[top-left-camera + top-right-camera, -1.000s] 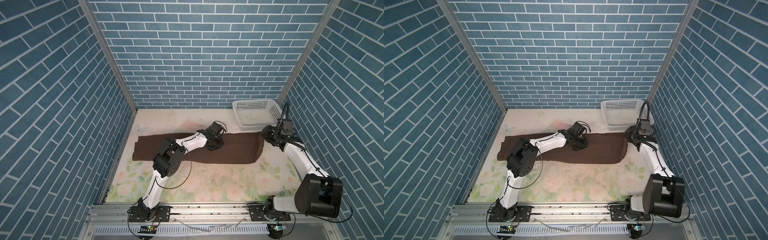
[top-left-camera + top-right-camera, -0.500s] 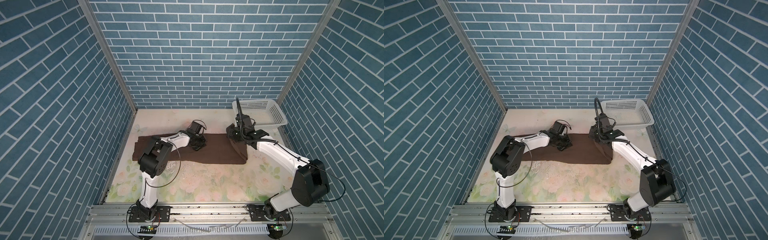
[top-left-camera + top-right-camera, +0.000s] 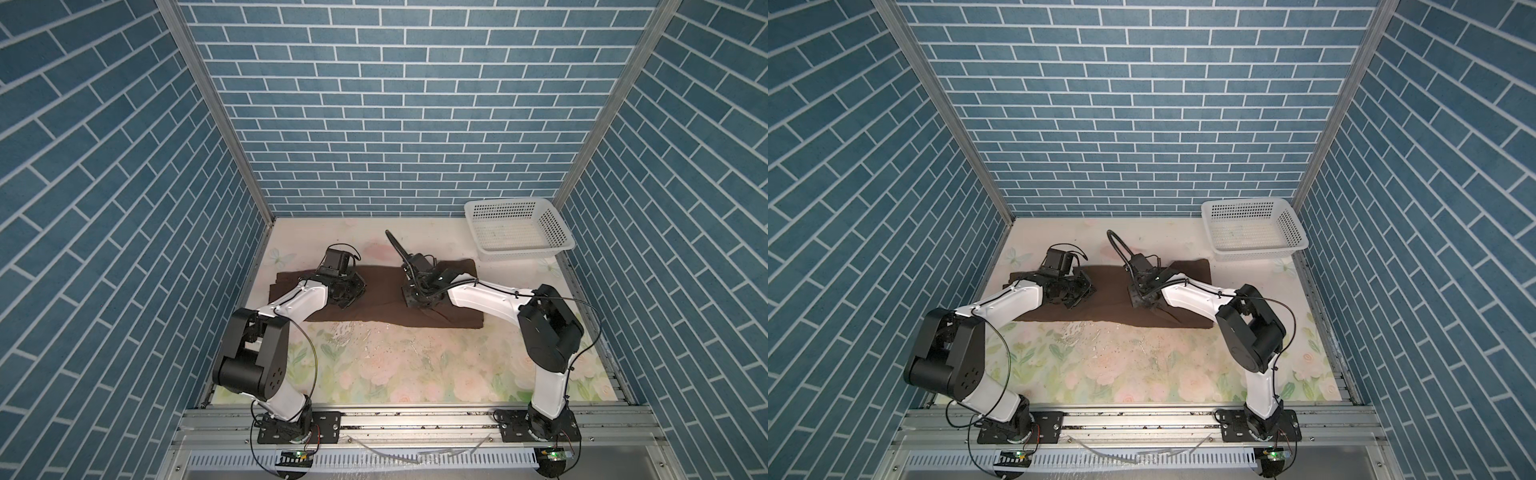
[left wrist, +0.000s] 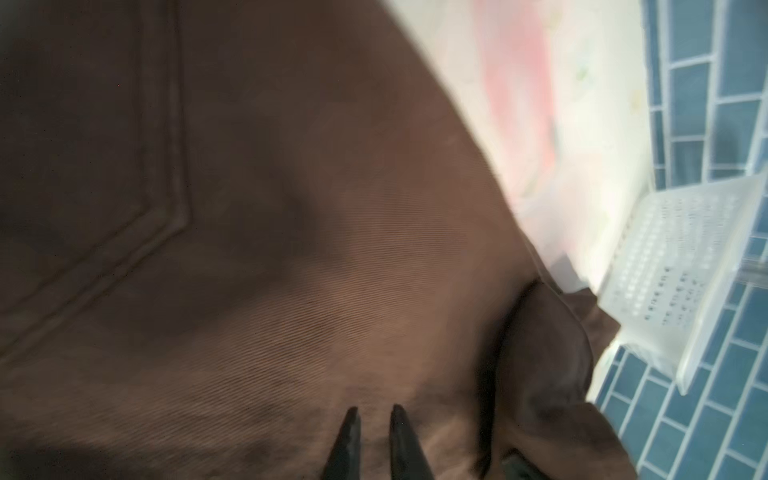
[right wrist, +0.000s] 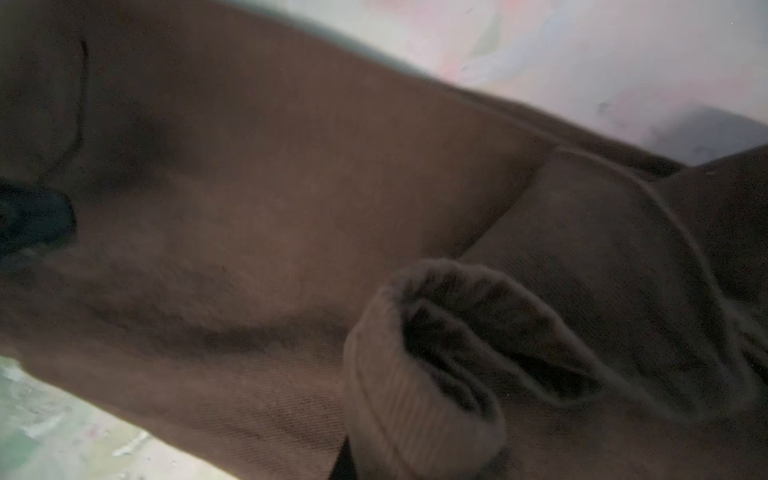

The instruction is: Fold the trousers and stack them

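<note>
Brown trousers (image 4: 291,249) flat beneath slightly parted left fingers (image 4: 347,444).

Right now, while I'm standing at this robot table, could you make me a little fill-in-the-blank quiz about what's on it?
1. The trousers spread across the table are dark ____.
2. The white basket stands in the table's far ____ corner.
3. Inside, that basket is ____.
4. The left gripper and the right gripper are both over the ____.

Missing words: brown; right; empty; trousers.
</note>
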### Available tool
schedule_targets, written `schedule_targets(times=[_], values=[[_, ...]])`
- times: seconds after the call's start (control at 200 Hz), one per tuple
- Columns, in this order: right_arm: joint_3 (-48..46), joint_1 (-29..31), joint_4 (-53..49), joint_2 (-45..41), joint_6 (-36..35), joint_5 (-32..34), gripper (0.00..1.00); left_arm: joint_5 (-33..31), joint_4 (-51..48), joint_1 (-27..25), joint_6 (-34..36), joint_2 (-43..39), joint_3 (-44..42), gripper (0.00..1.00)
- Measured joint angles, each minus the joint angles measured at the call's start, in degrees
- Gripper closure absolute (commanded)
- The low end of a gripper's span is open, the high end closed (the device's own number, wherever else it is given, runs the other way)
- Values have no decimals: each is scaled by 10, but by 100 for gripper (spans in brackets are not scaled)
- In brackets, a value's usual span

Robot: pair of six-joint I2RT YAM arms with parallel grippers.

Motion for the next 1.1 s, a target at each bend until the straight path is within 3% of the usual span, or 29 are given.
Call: schedule_targets(times=[0.23, 0.31, 0.4, 0.51, 0.68, 0.84, 1.015, 1.1], values=[[-2, 68, -18, -1, -68, -1, 52, 2, -15, 0, 19, 2, 14, 45], [-19, 75, -13, -47, -74, -6, 53, -3, -28, -5, 29, 6, 32, 37], [-55, 62, -6, -132, -74, -9, 54, -14, -51, -28, 52, 19, 73, 34], [-114, 2, 12, -256, -57, -37, 68, -30, -68, -82, 90, 54, 146, 32], [-203, -186, 37, -351, 21, -128, 100, -43, -84, -160, 141, 121, 229, 32], [-280, -283, 27, -347, 77, -215, 100, -58, -121, -212, 177, 193, 303, 40], [-294, -319, 22, -332, 105, -272, 96, -54, -143, -239, 197, 251, 364, 41], [-296, -322, 28, -320, 114, -288, 96, -52, -147, -240, 201, 269, 379, 50]])
